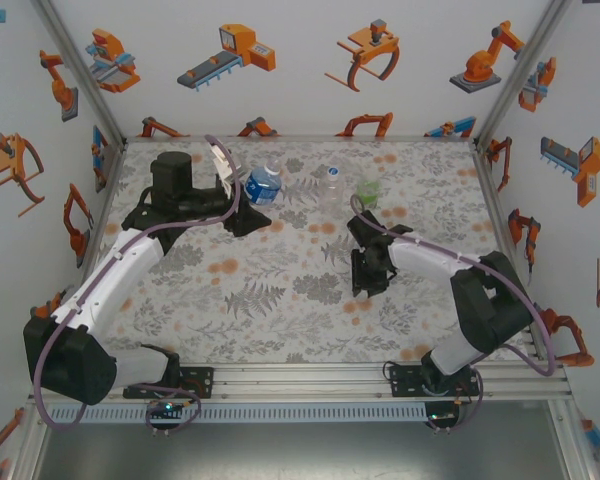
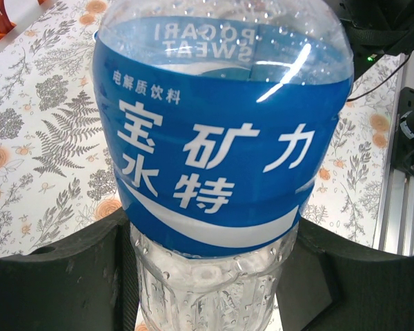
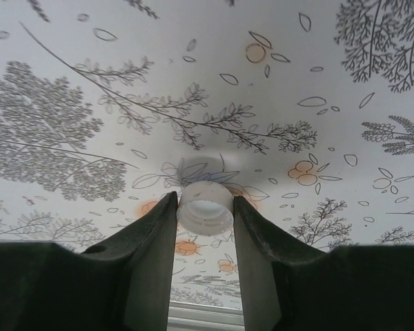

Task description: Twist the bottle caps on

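**A:** Where is the cap?

**B:** The white cap (image 3: 205,212) is pinched in the right gripper (image 3: 204,204). The jaws are drawn in until both press its sides. It is low over the patterned table (image 1: 280,300), and whether it has lifted off is hard to tell.

**A:** Why so narrow a hold?

**B:** Probably because a small round cap needs squeezing across its width to be carried and later twisted.

**A:** And the bottle?

**B:** The blue-label bottle (image 2: 221,158) is above the table, a little left of centre. The left gripper (image 2: 210,276) is closed around its lower body. That likely braces it against turning.

**A:** The others?

**B:** The clear bottle (image 1: 329,186) and the green-tinted bottle (image 1: 368,192) stand to its right, apart from both arms.
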Robot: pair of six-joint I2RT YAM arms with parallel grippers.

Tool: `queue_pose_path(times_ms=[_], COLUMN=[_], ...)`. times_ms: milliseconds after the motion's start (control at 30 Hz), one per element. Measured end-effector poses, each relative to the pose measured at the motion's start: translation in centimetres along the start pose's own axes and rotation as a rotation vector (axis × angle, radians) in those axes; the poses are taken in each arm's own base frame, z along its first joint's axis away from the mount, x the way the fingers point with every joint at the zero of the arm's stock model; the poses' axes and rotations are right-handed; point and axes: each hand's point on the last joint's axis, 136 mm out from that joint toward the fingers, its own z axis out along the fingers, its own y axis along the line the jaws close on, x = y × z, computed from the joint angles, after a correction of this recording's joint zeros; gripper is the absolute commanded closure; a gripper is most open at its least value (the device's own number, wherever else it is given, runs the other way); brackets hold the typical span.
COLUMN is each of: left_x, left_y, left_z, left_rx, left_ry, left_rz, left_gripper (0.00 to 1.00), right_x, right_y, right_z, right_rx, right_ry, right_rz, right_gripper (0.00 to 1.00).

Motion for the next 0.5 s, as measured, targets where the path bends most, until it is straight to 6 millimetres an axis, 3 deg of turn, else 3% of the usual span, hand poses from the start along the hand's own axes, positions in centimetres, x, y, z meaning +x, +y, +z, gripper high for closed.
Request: queue_pose_path(times_ms=[200, 500], left_x=[0.0, 0.2], left_y=[0.1, 0.5], left_z=[0.0, 0.0], left_rx=[-0.007, -0.027], left_ry=[0.002, 0.009], left_rz=[0.000, 0.006], left_gripper=[1.00, 1.00], right_x=[-3.8, -8.8], right_y=[3.5, 9.3], right_z=[-0.9, 0.9], right_rx=[-0.048, -0.076], right_ry=[-0.043, -0.054], right_rz=[-0.052, -0.155], right_gripper=[0.63, 0.63])
